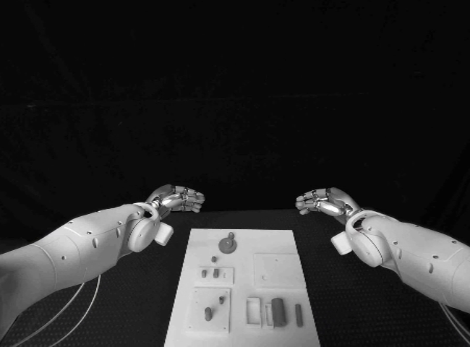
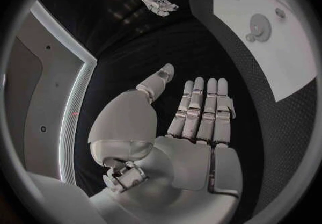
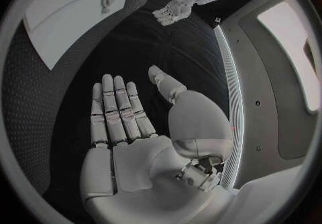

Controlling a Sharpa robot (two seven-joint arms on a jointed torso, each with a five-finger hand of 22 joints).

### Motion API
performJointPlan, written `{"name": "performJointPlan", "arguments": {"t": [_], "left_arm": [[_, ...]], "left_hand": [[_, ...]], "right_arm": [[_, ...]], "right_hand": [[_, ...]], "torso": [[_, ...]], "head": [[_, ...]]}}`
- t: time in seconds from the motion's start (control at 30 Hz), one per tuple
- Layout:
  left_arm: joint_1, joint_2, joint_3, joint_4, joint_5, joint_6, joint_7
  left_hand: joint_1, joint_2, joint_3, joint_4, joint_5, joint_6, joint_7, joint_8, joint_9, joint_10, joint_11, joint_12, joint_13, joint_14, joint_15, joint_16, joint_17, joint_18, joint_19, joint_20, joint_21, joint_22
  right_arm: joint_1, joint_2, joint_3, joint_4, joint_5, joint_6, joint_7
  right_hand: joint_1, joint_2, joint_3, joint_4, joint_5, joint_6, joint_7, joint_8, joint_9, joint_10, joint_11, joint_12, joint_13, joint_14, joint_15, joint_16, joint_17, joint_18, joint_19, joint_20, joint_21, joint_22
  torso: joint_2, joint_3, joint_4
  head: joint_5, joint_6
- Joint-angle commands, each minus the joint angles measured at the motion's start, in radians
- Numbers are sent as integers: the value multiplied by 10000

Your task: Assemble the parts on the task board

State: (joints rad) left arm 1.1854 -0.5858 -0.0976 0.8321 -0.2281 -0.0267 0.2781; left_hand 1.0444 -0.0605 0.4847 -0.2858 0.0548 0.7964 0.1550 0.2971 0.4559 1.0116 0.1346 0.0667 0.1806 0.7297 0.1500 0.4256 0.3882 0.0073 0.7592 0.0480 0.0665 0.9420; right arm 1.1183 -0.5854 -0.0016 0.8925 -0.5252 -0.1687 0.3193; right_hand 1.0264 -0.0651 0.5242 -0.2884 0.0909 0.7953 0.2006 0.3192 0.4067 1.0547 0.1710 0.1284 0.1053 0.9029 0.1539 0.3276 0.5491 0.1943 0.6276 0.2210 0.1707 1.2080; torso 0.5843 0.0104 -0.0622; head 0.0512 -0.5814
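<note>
Dim, dark backdrop; wrist views fisheye-warped

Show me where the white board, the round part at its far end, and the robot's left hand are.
task board (image 1: 277,242), head view, bare surface near its far right corner
round part (image 1: 228,244), head view, its centre
left hand (image 2: 201,114), left wrist view, its outstretched fingers

A black table (image 1: 381,303) stands before a dark backdrop (image 1: 235,94).

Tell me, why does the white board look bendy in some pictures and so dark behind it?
In the wrist views the fisheye lens curves the flat white task board and its edges; in the head view it looks straight, with an unlit black backdrop behind the silver left hand and right hand.
</note>
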Motion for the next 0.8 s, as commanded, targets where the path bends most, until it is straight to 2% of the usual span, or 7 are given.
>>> {"name": "performJointPlan", "arguments": {"t": [0.03,0.17,0.23,0.4,0.5,0.57,0.8], "left_arm": [[-27,-97,3,417,117,-207,42],[-83,-229,-4,940,117,-477,-45],[-126,-314,-13,1229,117,-609,-97],[-217,-505,-84,1845,107,-758,-179],[-249,-572,-147,2043,106,-772,-192],[-256,-637,-177,2150,106,-791,-197],[-277,-676,-212,2216,106,-800,-176]], "left_hand": [[-42,34,-77,4,-44,2,96,41,24,79,78,90,-26,179,12,104,51,-12,62,15,6,-48],[-39,12,-92,13,-43,61,162,93,40,230,139,136,-70,488,11,226,156,61,189,19,32,-113],[-38,-3,-99,20,-44,97,198,121,46,323,196,163,-91,717,-13,326,241,107,300,4,60,-130],[-65,-40,-111,35,-41,151,284,162,50,519,278,227,-113,881,15,353,333,159,394,20,56,-168],[-72,-41,-112,40,-42,169,289,174,51,556,274,239,-115,887,21,343,344,167,403,26,53,-174],[-74,-43,-113,41,-42,173,289,177,52,566,272,242,-115,889,23,341,348,170,405,27,52,-176],[-86,-50,-118,43,-42,193,286,189,53,605,259,254,-118,884,30,322,358,177,407,36,46,-183]], "right_arm": [[-3,-339,-3,863,-2611,-62,-1824],[-5,-770,-23,2022,-4505,320,-3268],[-8,-1017,-69,2668,-5057,555,-3933],[-9,-1668,-466,4222,-5686,1026,-5549],[-8,-1979,-864,4842,-5393,1261,-6127],[-8,-2105,-1096,5223,-5352,1481,-6500],[-10,-2133,-1419,6055,-5326,1588,-7305]], "right_hand": [[21,-40,-141,17,40,276,-84,148,59,421,-190,277,78,501,-239,273,140,314,712,-70,332,183],[-280,-327,-271,206,48,454,-169,253,130,721,-339,491,213,883,-401,477,320,460,1202,-110,540,365],[-391,-477,-304,362,36,693,-277,411,263,1186,-561,807,445,1582,-722,917,640,675,1917,-208,940,597],[-602,-692,-298,636,48,1096,-515,721,729,1964,-1080,1605,1421,2657,-1404,1859,1768,675,3307,-761,1727,1113],[-599,-787,-485,728,37,1096,-743,665,940,2599,-1441,3079,3074,3188,-2003,3890,3397,675,4197,-1186,2693,1278],[-861,-1011,-640,977,19,1140,-832,559,1097,1680,-1537,5067,5318,2657,-2345,5905,4844,675,4282,-1440,3785,1282],[-1383,-788,-388,1516,49,1525,-1002,567,1611,850,-1830,8902,9071,2700,-2677,9170,6139,675,4418,-2011,6531,1288]], "torso": [[-28,1,-37],[27,11,-24],[38,15,-15],[77,12,-21],[98,2,-16],[117,0,-14],[151,13,-9]], "head": [[44,-344],[52,-492],[21,-591],[-37,-755],[-65,-785],[-74,-809],[-94,-814]]}}
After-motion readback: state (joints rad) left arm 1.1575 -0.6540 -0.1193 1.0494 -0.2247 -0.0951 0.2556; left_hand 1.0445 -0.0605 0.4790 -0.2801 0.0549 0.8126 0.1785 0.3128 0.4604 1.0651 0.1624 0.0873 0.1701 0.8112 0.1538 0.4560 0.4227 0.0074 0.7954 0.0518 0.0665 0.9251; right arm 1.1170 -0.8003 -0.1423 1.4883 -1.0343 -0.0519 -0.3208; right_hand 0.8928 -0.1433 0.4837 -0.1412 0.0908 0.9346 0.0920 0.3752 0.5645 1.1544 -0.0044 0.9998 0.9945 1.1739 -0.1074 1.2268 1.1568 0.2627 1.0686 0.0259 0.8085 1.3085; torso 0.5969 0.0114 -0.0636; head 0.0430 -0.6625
